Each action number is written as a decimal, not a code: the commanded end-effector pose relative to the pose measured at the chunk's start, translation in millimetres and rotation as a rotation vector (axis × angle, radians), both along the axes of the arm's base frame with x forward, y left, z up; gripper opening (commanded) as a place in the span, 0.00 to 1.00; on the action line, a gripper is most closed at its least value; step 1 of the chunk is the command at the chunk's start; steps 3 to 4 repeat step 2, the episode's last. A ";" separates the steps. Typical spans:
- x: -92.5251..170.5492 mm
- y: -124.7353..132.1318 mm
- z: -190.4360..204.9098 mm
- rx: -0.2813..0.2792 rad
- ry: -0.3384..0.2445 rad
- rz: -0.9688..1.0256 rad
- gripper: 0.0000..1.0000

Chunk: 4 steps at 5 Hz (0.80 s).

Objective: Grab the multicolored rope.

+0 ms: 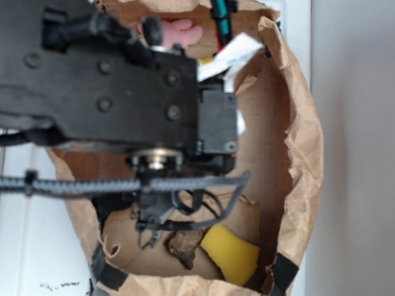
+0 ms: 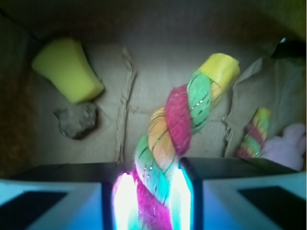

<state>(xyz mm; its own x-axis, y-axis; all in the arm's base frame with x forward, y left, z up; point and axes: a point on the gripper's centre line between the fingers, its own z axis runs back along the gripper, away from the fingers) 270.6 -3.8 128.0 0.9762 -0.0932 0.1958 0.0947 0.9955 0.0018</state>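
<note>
Thick twisted rope of red, green, orange and yellow cotton strands [image 2: 168, 139] runs up between the two black fingers [image 2: 194, 177] of the gripper [image 2: 152, 201] in the wrist view. Both pads press its sides, so the gripper looks clamped on the rope, low on its length. The rope's yellow-capped end sticks up and away toward the bag wall. I judge the grab itself done or nearly so; a lift clear of the bag would be what remains, if wanted.

All this is inside a crumpled brown paper bag [image 1: 304, 153], the black arm reaching in from above and hiding most of the floor in the exterior view. On the bag floor: a yellow foam sponge wedge [image 2: 67, 69], a dark grey-brown rough lump [image 2: 76, 120] just beside it, and a pink plush toy [image 2: 288, 143] at the far side next to another striped rope stretch [image 2: 254, 134]. Whether that stretch belongs to the held rope, cannot tell.

Room is tight: paper walls close on all sides. Open space is upward only, through the bag mouth.
</note>
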 end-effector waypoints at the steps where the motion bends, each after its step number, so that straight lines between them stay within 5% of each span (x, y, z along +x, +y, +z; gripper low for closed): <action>1: 8.5 -1.5 21.8 0.013 -0.055 0.003 0.00; 4: 10.5 -1.4 14.1 0.018 -0.048 -0.008 0.00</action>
